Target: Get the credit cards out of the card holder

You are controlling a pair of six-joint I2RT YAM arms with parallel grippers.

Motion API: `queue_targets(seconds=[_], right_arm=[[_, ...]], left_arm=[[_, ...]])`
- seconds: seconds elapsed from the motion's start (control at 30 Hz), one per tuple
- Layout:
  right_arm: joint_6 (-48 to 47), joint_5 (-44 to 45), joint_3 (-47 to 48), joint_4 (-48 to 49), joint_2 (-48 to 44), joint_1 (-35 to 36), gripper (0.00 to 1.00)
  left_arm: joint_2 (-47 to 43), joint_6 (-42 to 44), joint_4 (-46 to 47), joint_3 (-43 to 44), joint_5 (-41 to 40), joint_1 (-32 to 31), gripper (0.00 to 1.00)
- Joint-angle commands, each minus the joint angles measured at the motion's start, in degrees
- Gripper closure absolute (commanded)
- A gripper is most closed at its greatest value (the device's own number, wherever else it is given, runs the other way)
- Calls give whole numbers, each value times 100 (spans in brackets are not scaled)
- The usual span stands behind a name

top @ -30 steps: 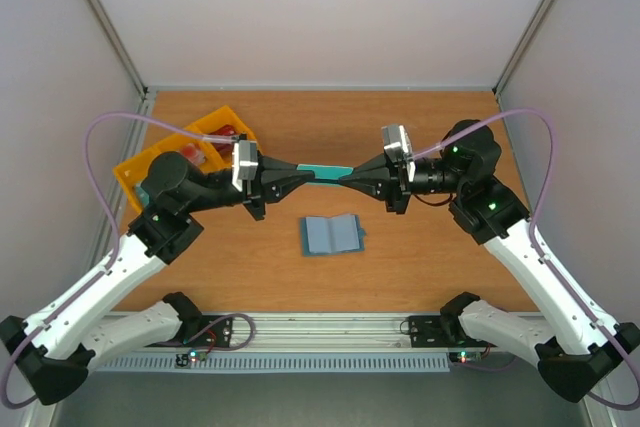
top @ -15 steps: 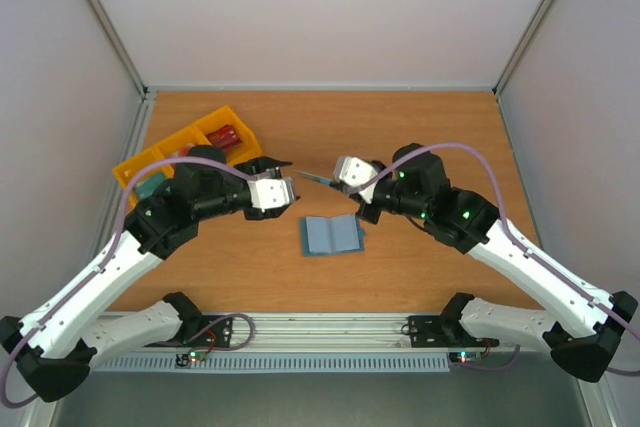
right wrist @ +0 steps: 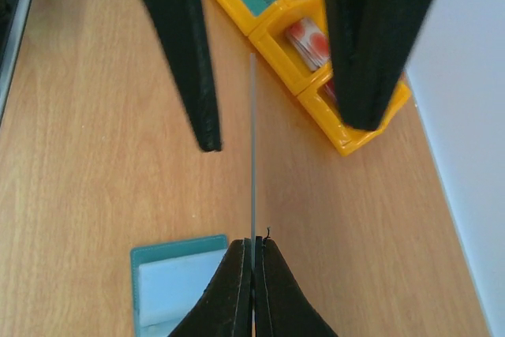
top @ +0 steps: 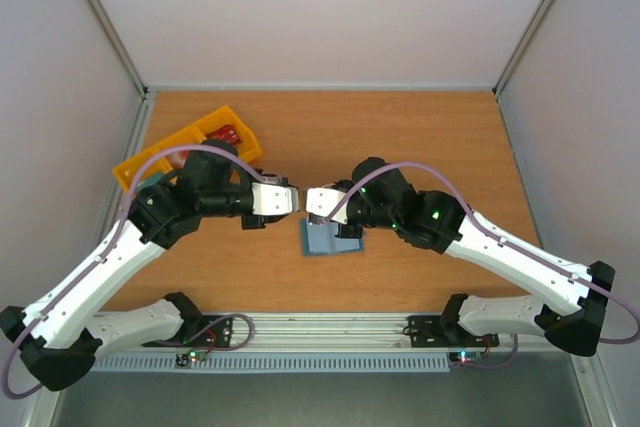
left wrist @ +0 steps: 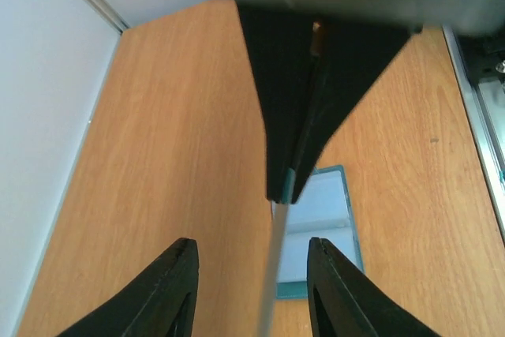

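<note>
Above mid-table, the right gripper [right wrist: 252, 256] pinches a credit card [right wrist: 252, 155] edge-on, while the left gripper [left wrist: 252, 246] stands partly open astride its free end, holding nothing. The card holder [top: 322, 243] lies on the table just near of them. Should the right release before the left closes squarely, the thin card would likely twist free and drop.

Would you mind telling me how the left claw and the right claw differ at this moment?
The right claw is shut, pinching a thin card edge-on; the left claw is open and holds nothing. The right claw touches the card, while the left claw straddles its free end with a gap on each side. Both hang over the wooden table, with their tips facing each other.
</note>
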Motion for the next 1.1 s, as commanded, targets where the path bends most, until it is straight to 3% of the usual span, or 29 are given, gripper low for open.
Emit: queue_targets(seconds=[0.0,0.17,0.23,0.3,0.4,0.53,0.57,0.63,0.73,0.83,0.87,0.93,1.07], right_arm=[[-242,240,298,-56,-11,58,99],[-228,176,330,-88,-44,81,99],[-273,180,322,-101,-58,100,99],[-286,190,339,-149,-38,118,99],[-282,234,329,-205,-5,119,99],[-205,241,237,-73,-25,119,99],[-135,300,206,21,-35,119,95],[67,532,89,306,-63,112,77],[248,1072,-313,907,-261,5,32],[663,974,-653,1400,-575,-282,8],[818,858,-747,1539,-693,-386,2],[1034,641,-864,1714,-856,-577,2],[1193,368,-873,1798,-936,-672,2]], left_arm=[[87,296,-262,122,-298,-68,60],[210,327,-450,152,-467,-67,63],[191,353,-329,89,-407,-69,70],[175,251,-93,75,-419,-80,85],[102,-65,125,72,-328,-79,98],[37,-489,157,-5,-555,-74,100],[32,-684,227,-81,-893,-69,100],[-4,-775,371,-348,-1713,34,100],[-252,-36,580,-893,-2141,995,100],[-467,895,811,-1355,-1958,2740,100],[-461,1184,907,-1410,-1827,3312,100],[-271,1545,970,-1360,-1576,4409,100],[487,1992,1063,-1133,-1518,5659,100]])
